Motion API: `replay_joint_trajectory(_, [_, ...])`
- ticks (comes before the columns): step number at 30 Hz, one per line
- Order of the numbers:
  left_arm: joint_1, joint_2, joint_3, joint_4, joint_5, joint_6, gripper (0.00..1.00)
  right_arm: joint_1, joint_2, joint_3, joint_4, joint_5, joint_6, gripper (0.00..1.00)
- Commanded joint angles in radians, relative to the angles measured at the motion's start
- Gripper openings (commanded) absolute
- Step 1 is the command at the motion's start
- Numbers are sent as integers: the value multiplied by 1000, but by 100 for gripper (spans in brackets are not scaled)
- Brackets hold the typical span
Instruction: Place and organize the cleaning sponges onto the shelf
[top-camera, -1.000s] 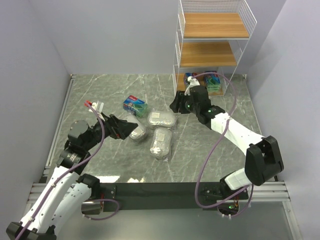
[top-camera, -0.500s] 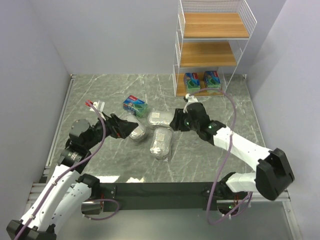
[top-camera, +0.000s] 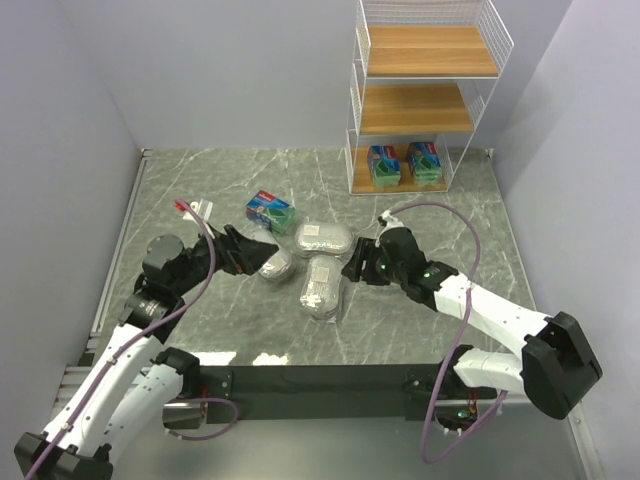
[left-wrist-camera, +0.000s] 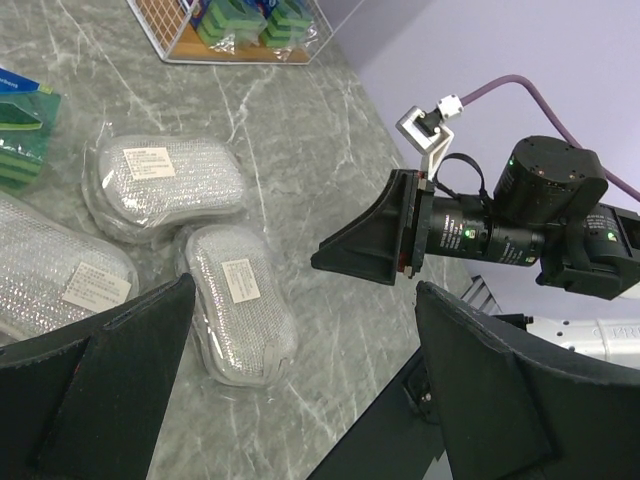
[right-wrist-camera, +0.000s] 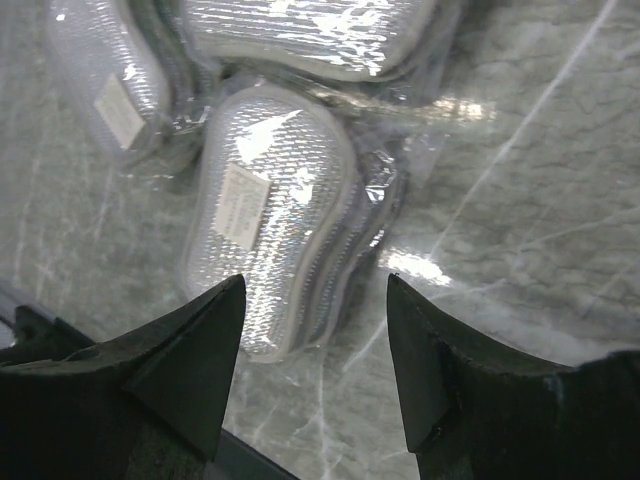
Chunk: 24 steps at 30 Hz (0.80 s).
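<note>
Near centre of the overhead frame, on the grey marbled tabletop: three silvery-grey oval sponge packs in clear wrap, bunched close together, plus one flat green rectangular sponge pack just up-left of them. At upper right, on the bottom wooden tier of the tall white wire-frame shelf: two more green labelled packs, side by side.

Spread apart and empty: the right gripper, just right of the lowest oval pack. Likewise spread wide, holding nothing: the left gripper, at the leftmost oval pack.

Likely trouble from here:
- Both grippers crowding one cluster, so could bump each other or shove a neighbouring pack.
- Loose, glossy wrap, so might pinch film only and lose the pack on the lift.
- Overlapping wrap edges, so may drag a second pack along.

Seen only from the right wrist: crinkled wrap overlapping between packs, and the white label up close. Seen only from the left wrist: the right gripper side-on, low to the right of the packs. Seen only from overhead: the shelf's two upper tiers, bare wood.
</note>
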Motion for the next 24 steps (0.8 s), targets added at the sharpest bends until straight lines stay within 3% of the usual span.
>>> replay_joint_trajectory(1, [-4, -13, 0, 39, 11, -10, 99, 8, 19, 39, 77, -53, -11, 65])
replay_joint_trajectory(4, [-4, -10, -5, 45, 14, -13, 99, 22, 100, 146, 67, -85, -109, 64])
replay_joint_trajectory(15, [-4, -66, 7, -18, -14, 3, 99, 62, 519, 629, -45, 48, -420, 65])
replay_joint_trajectory(24, [-4, -108, 4, -37, -6, -6, 99, 60, 831, 947, 29, 22, -534, 66])
